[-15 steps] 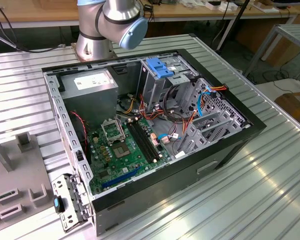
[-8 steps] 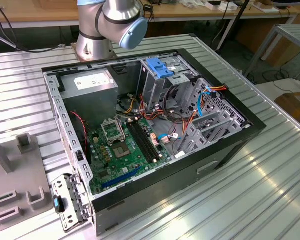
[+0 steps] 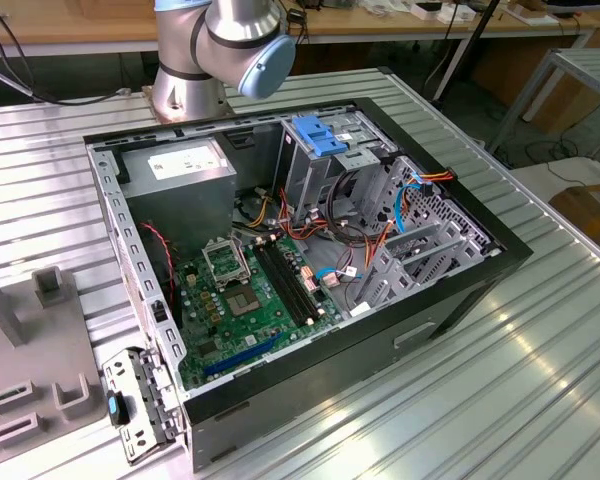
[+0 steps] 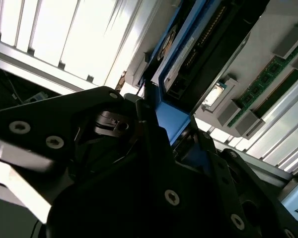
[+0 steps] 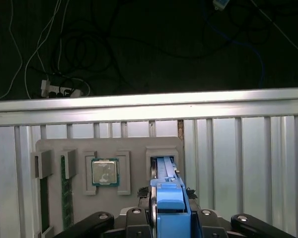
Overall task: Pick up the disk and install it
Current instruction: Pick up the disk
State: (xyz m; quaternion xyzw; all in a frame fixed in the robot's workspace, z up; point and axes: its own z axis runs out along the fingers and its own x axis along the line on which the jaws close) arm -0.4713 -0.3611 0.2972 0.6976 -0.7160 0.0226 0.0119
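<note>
The jaws are closed on the disk (image 5: 171, 196), their black fingers (image 4: 155, 146) pinching its blue side rail. In the first wrist view the disk stands on edge at the narrow slot (image 5: 149, 161) of the grey fixture tray (image 5: 134, 148) on the ribbed bench (image 5: 248, 163); I cannot tell whether its lower edge is clear of that slot. A processor chip (image 5: 105, 172) lies in the pocket beside the slot; memory sticks (image 5: 65, 196) stand further along the same tray.

The risks, as I judge them, start with the hold itself. It is on smooth plastic rail rather than on the metal body, so a small slip could let the drive twist in the grip. If the drive tilts while part of it sits in the slot, the rail may bind on the slot wall and drag the tray, unsettling the chip.

The exterior view shows the open computer case (image 3: 320, 395). Its drive cage (image 3: 320, 180) carries a bare blue bracket (image 3: 325, 135), and loose cables (image 3: 365, 245) hang close beside it. A drive arriving skewed could catch the cage edge or the bracket, or snag a cable and tug a connector; a drop inside the case would land on the motherboard (image 3: 260, 300) — the costliest failure.
</note>
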